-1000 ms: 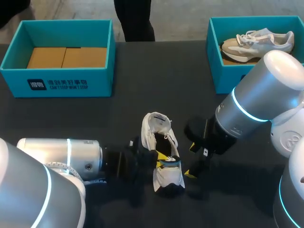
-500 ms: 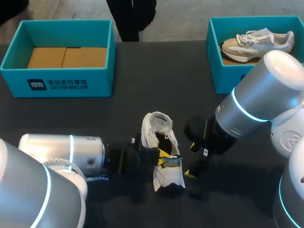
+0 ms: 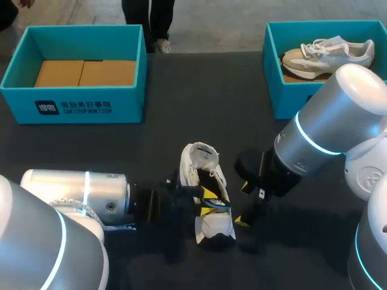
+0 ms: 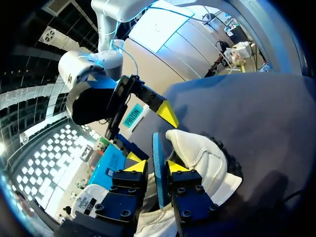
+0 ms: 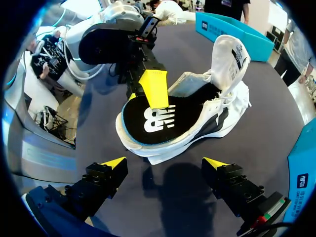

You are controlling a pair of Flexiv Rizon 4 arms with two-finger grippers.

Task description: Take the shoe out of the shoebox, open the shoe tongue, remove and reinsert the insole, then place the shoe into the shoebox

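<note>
Head view: a white sneaker [image 3: 207, 181] lies on the dark tabletop [image 3: 181, 121], near the front edge and well apart from both boxes. The left arm comes in low from the left, and its left gripper [image 3: 205, 202] is at the sneaker's opening. The right gripper [image 3: 243, 204] hangs just beside the sneaker on the other side, not touching it.

In the left wrist view, the left gripper [image 4: 157, 166] has its yellow tips close together on the thin edge of a black, blue-edged insole [image 4: 158, 173], one tip on each face. It seems to be pinching the insole, though the contact is partly hidden by the finger bodies.

In the right wrist view, the sneaker [image 5: 217, 108] is upright on its sole with the tongue [image 5: 231, 52] folded up and back. The insole [image 5: 153, 121] shows its black face with a white logo and sits in the shoe, over the heel end. One yellow fingertip [image 5: 154, 88] of the left arm is pressed on that face. The right gripper [image 5: 164, 163] is spread wide, with only bare table between its tips and the sneaker ahead of it.

At the far left stands an open teal cardboard shoebox [image 3: 84, 109] with a brown cardboard floor. At the far right, a second teal box [image 3: 275, 84] holds a pale beige-and-white sneaker [image 3: 329, 51].
</note>
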